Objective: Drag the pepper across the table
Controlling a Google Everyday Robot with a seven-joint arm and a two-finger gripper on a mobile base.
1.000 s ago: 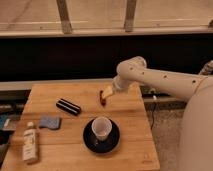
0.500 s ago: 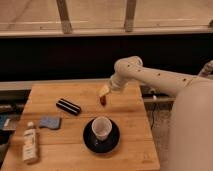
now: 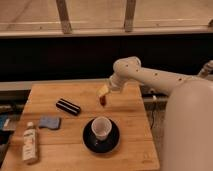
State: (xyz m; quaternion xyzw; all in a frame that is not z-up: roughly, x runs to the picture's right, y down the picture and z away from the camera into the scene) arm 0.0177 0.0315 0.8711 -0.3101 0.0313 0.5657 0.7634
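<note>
The pepper (image 3: 103, 101) is a small dark red piece on the light wooden table (image 3: 55, 92), near the back middle, just behind the cup. My gripper (image 3: 103, 92) comes in from the right on a white arm. Its pale tip points down from well above the table and does not touch the pepper. The pepper rests on the wood.
A white cup (image 3: 100, 127) stands on a dark saucer (image 3: 89, 141) just in front of the pepper. A black bar (image 3: 68, 106) lies to the left. A blue sponge (image 3: 49, 122) and a white bottle (image 3: 30, 144) lie at the front left. The table's right edge is near my white body.
My arm has swung slightly to the left. The gripper tip has moved with it, and the pepper has stayed where it was.
</note>
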